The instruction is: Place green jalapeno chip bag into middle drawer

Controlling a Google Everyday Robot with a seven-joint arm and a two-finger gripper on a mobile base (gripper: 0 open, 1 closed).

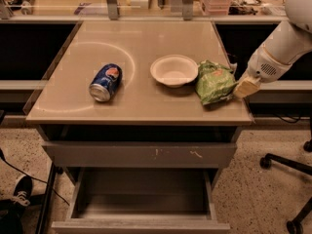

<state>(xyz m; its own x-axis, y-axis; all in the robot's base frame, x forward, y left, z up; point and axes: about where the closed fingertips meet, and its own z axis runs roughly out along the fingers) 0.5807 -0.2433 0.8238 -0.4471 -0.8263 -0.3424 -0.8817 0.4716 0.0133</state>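
Note:
The green jalapeno chip bag (pixel 214 82) lies crumpled on the tan tabletop near its right edge, touching the white bowl (pixel 174 70) on its left. My gripper (pixel 242 87) comes in from the right on the white arm and sits against the bag's right side, low over the table edge. The middle drawer (pixel 141 200) is pulled open below the table, with a bare grey floor and nothing in it. It is well below and to the left of the gripper.
A blue soda can (pixel 106 82) lies on its side at the table's left. A closed grey drawer front with pale scratches (pixel 146 154) sits above the open drawer. Office chair legs (pixel 287 165) stand on the floor at right. A shelf with clutter runs behind the table.

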